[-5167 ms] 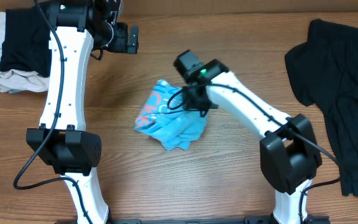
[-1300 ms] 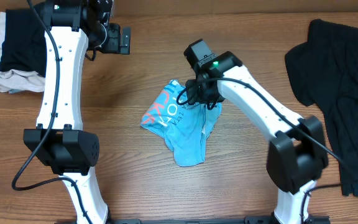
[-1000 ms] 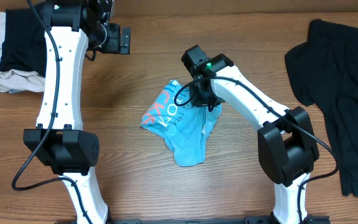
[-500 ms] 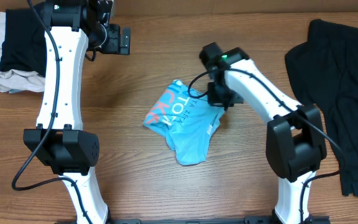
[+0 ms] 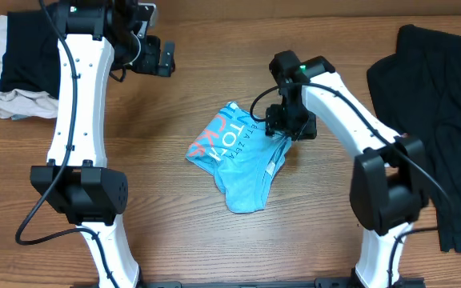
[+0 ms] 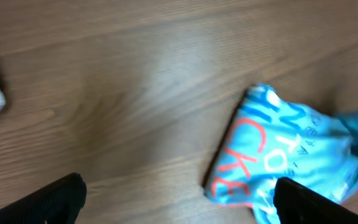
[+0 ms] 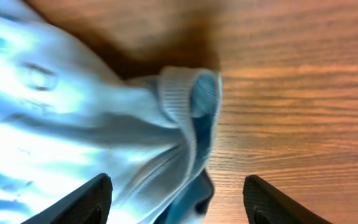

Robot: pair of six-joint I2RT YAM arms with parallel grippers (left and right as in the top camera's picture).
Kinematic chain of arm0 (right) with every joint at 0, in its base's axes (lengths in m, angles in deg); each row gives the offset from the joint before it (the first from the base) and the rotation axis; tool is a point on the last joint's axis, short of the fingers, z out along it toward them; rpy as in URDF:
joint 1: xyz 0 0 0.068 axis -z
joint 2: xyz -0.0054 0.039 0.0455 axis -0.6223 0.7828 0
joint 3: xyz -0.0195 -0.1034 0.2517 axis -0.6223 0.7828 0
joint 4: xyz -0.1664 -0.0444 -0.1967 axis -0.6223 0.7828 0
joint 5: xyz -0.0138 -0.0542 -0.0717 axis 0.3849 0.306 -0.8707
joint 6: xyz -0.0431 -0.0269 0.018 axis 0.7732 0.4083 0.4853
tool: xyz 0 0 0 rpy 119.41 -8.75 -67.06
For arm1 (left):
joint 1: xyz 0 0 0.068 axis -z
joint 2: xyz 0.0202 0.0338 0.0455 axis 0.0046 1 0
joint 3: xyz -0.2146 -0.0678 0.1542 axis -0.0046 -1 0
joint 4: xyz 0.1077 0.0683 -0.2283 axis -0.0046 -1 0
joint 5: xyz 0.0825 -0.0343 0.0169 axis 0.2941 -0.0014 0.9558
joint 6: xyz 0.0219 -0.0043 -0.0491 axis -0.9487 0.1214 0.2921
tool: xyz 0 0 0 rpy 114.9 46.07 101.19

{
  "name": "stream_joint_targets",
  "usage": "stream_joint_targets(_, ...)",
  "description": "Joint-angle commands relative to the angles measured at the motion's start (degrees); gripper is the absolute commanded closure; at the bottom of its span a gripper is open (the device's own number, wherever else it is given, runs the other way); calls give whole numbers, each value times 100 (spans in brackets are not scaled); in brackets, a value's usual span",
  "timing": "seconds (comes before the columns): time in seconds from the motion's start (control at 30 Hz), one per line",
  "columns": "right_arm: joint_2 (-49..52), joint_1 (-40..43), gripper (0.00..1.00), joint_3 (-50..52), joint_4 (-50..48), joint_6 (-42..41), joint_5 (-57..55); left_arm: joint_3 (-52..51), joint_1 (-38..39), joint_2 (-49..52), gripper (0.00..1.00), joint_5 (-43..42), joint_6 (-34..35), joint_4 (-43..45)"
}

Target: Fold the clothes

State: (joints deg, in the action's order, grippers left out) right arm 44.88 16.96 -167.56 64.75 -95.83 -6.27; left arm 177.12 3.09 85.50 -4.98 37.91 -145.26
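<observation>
Blue T-shirt (image 5: 234, 164) lies crumpled mid-table (image 5: 158, 208), red lettering up. R gripper (image 7: 176, 198) sits at its edge, jaws apart w/ nothing between them. L gripper (image 5: 163, 58) hangs well clear of it, jaws wide, nothing in them. Big black garment (image 5: 438, 104) sprawls beyond the R arm.

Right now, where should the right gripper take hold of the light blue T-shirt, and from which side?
Probably the ribbed edge of the light blue T-shirt, at the corner nearest the right gripper. It stands raised in a fold, so come from above, on the right.
</observation>
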Motion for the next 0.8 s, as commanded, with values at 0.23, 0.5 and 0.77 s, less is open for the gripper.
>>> stream_joint_targets(0.23, -2059, 361, 15, -385, -87, 33, -103, -415, 975, 39, 0, -291, -389, -625)
stream_joint_targets(0.5, -2249, 1043, 15, -380, 247, 168, -98, -2282, 1646, 42, 0, -138, -168, -76)
stream_joint_targets(0.77, -2249, 1189, 14, -380, 223, 293, -98, -3576, 1716, 39, 2, -120, 20, 793)
